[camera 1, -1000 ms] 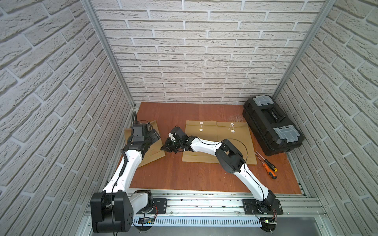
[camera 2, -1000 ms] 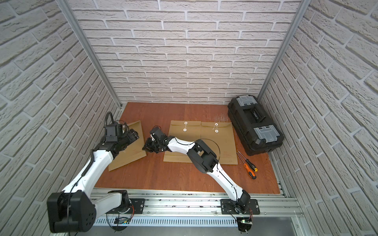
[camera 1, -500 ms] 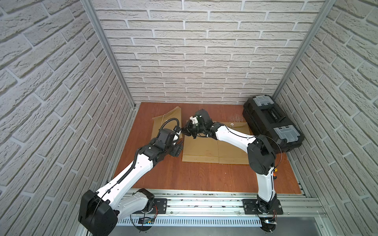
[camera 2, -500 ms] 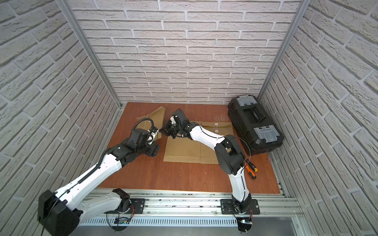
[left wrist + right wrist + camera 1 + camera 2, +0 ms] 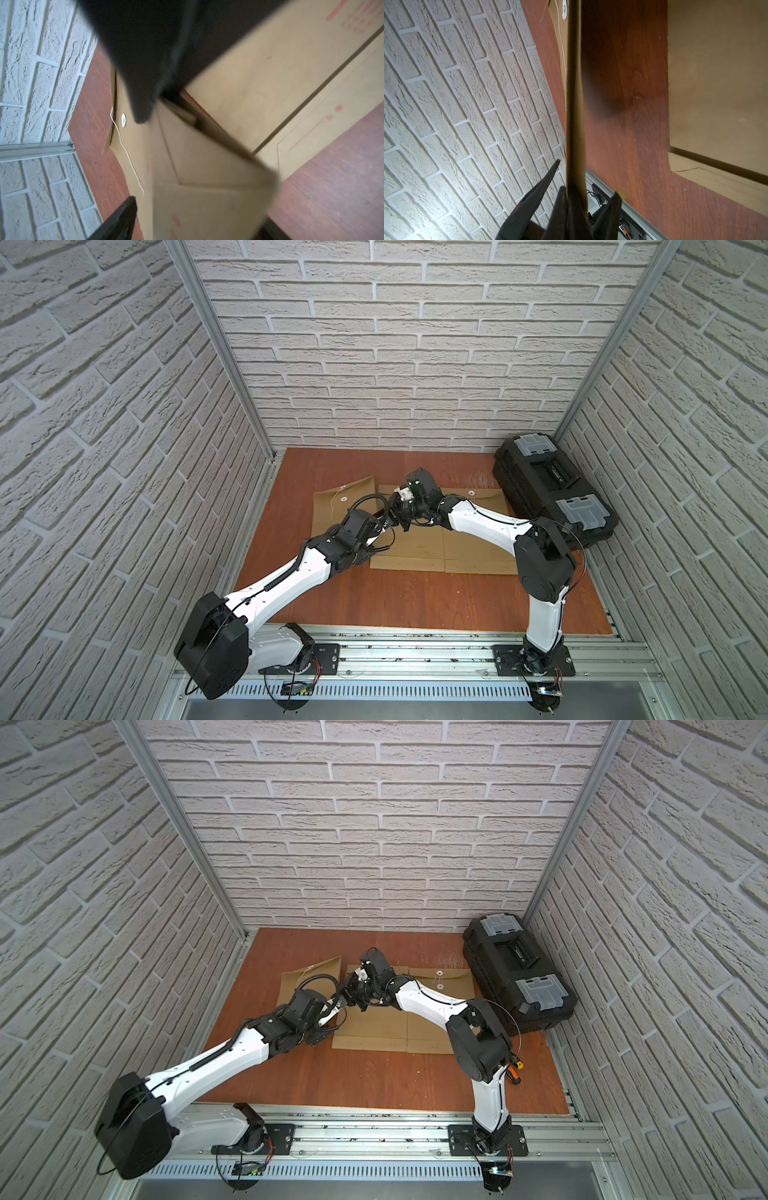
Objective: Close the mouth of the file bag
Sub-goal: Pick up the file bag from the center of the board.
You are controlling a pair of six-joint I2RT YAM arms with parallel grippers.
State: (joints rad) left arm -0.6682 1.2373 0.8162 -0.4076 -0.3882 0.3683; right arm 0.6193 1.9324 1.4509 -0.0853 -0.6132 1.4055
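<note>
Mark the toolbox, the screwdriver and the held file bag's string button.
toolbox (image 5: 552, 489), in a top view, middle of its lid.
screwdriver (image 5: 515, 1074), in a top view, its orange handle.
string button (image 5: 123, 120), left wrist view, centre of the white disc.

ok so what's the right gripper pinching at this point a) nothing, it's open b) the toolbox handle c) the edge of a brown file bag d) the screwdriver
c: in the right wrist view the right gripper is shut on the thin edge of the file bag, which runs out from between its jaws.
</note>
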